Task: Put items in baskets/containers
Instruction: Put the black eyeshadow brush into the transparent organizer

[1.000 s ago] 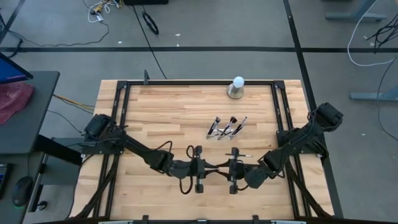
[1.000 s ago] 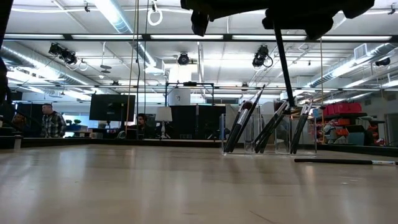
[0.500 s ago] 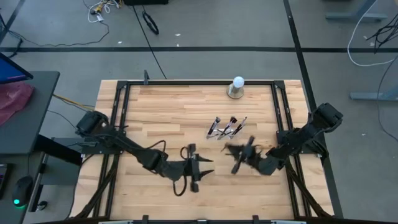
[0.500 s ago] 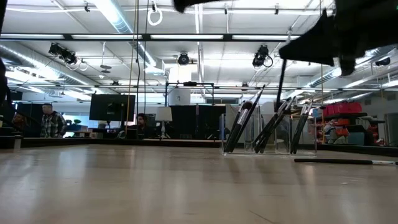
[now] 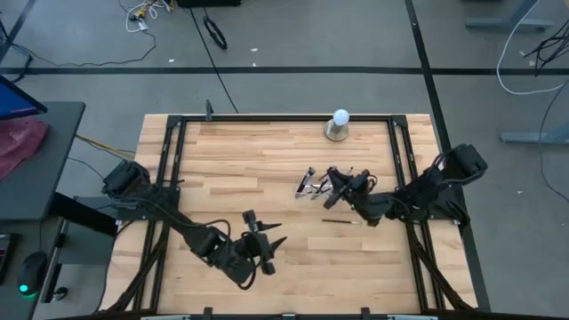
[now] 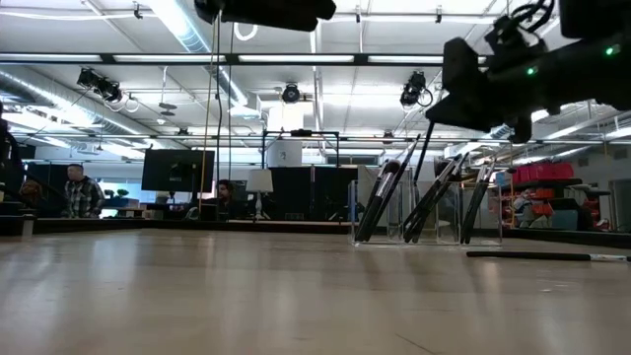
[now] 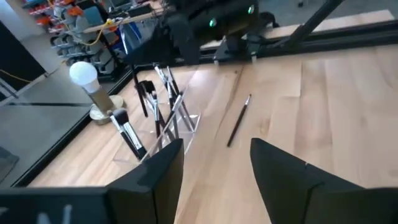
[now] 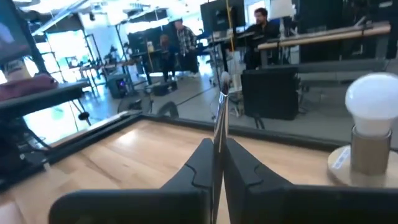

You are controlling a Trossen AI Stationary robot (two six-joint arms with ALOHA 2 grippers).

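the right gripper [image 5: 340, 182] now hangs right over the holder [image 5: 323, 185], which stands near the table's [image 5: 231, 160] middle. a second ago it was at the near edge, nose to nose with the left gripper [image 5: 269, 246]. its fingers [image 8: 196, 167] are pressed together on a thin brush [image 8: 219, 118], whose shaft sticks up between them in the right wrist view. so the brush has changed hands and has been carried to the drop spot.

the left gripper has pulled back to the left, left of centre. it was pinched shut a second ago; now its fingers [image 7: 155, 171] stand apart with nothing between them.

several brushes [image 6: 380, 200] already lean in the holder. one loose brush [image 5: 340, 221] lies flat on the table just near of it, untouched through all this. the bulb [image 5: 339, 119] stands at the far edge, away from the work.

judging from this, the handover is done and the next step is likely to lower the held brush into the holder and let go. the loose one probably comes after. a tilted entry could knock the leaning brushes.
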